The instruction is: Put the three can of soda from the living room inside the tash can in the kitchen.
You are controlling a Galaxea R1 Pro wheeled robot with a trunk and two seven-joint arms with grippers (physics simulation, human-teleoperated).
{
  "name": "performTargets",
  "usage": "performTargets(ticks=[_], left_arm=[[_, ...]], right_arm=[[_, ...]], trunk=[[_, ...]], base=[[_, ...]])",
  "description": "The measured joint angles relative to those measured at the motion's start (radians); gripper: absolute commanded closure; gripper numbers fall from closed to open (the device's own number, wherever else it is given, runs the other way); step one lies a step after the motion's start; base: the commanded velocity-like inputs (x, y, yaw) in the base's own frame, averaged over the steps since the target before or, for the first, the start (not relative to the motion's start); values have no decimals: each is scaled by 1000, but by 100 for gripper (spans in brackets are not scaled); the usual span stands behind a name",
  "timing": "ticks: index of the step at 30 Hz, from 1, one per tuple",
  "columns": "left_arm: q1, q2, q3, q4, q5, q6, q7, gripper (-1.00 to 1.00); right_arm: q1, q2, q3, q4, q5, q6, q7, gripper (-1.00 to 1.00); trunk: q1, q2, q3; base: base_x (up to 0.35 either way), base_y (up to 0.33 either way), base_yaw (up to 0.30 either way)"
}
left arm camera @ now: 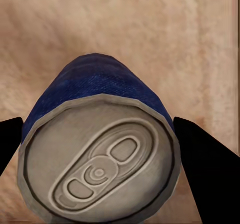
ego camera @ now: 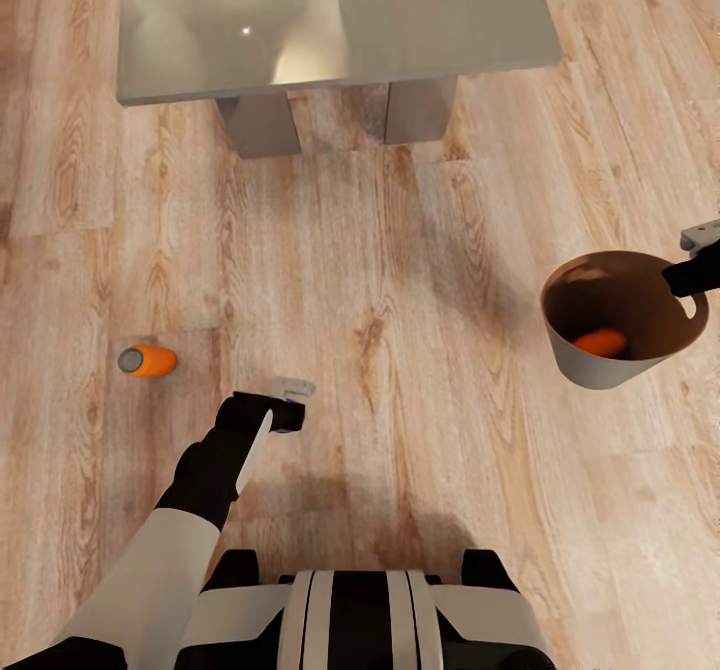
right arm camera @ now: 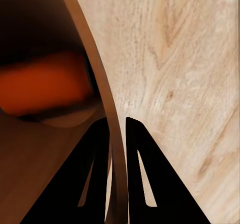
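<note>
Light wood floor underfoot, living room setting. Low glass-topped coffee table at far side of head view, two grey legs showing below its near edge. Left gripper low over the floor, just ahead of the robot's base. In left wrist view, dark blue soda can sitting between the two black fingers, grey top with pull tab facing the camera, blue body running away toward the floor; fingers close against both sides of the can, so gripped. Blue can itself hidden from head view behind the gripper. One orange soda can standing upright on the floor, grey top visible, well left of the left gripper and apart from it. Trash can off to the robot's right, lifted and tilted, pale grey outside, brown inside, opening tipped toward the camera. Right gripper at the bucket's far-right rim; in right wrist view, fingers narrowed onto the thin wall, one inside and one outside, pinching it. Second orange can lying inside the bucket on its low side; same can a blurred orange shape in right wrist view, behind the wall.
</note>
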Motion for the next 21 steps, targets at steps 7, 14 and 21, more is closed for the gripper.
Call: performTargets(ticks=[7, 14, 21], left_arm=[[5, 6, 6, 7, -6, -6, -6, 100], [44, 38, 8, 28, 2, -46, -43, 100], [83, 38, 8, 28, 1, -84, -80, 100]], right_arm=[[8, 7, -5, -6, -2, -12, -9, 100], [49, 48, -43, -35, -34, -76, -68, 100], [92, 87, -78, -35, -68, -75, -92, 100]], trunk=[[-23, 42, 19], [-23, 42, 19], [-23, 42, 19]], base=[[0, 0, 0], [0, 0, 0], [0, 0, 0]])
